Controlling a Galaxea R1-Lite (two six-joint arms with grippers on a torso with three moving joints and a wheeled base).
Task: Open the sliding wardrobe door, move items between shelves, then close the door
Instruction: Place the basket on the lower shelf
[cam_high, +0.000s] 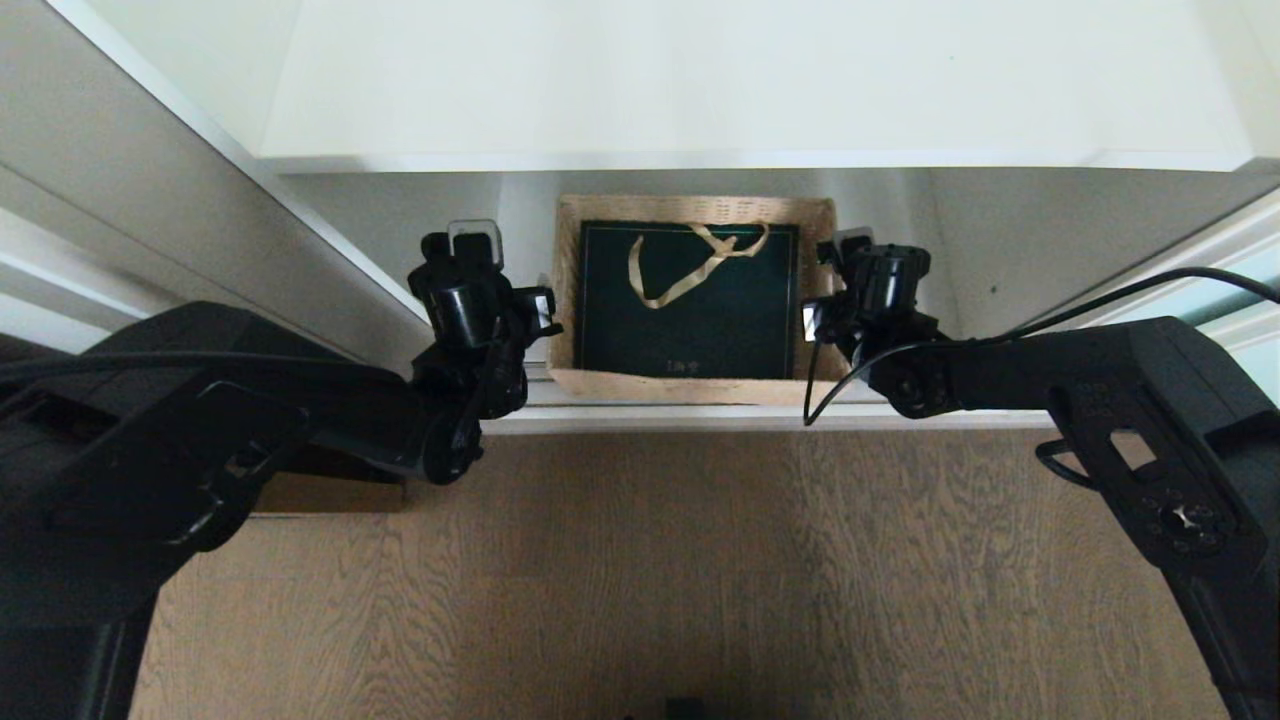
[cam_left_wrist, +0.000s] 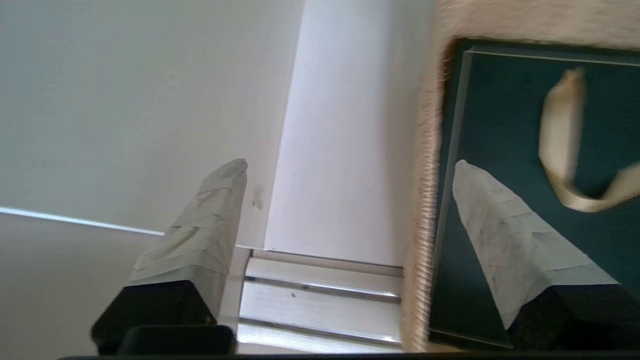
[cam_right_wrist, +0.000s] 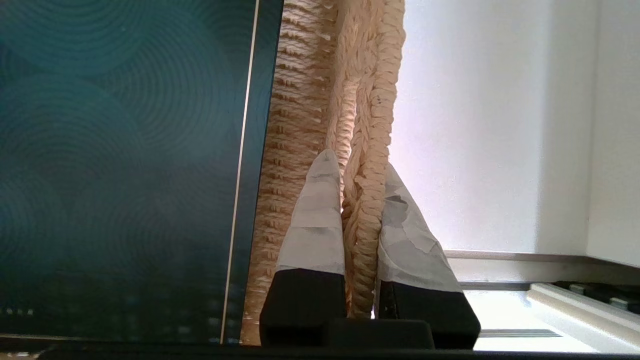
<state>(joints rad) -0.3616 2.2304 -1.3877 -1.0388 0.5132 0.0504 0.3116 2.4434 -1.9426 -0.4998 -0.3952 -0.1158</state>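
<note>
The wicker basket (cam_high: 562, 300) rests on the lower shelf (cam_high: 960, 260) of the wardrobe, its near edge at the shelf's front lip beside the door track (cam_left_wrist: 320, 295). The dark green gift bag (cam_high: 690, 300) lies flat inside it, gold ribbon (cam_high: 695, 262) uppermost.

The left pincer (cam_left_wrist: 345, 190) stands wide, one finger outside the basket's left wall and one over the bag; nothing is gripped by it. The right pincer (cam_right_wrist: 352, 200) is closed narrowly on the woven rim of the basket's right wall (cam_right_wrist: 367, 150).

Hazards from this state:

- The basket is held on one side only. If the right arm is raised or drawn back before its grip is released, the basket is likely to be tilted or twisted, and the bag may slide out.
- The near edge lies at the shelf lip. A small outward pull could carry the basket over the track and onto the wood floor (cam_high: 640, 570).
- Any overhang onto the track is likely to obstruct the sliding door (cam_high: 1235, 285) at closing.
- The ribbon could be snagged by the left pincer's inner finger on withdrawal.
</note>
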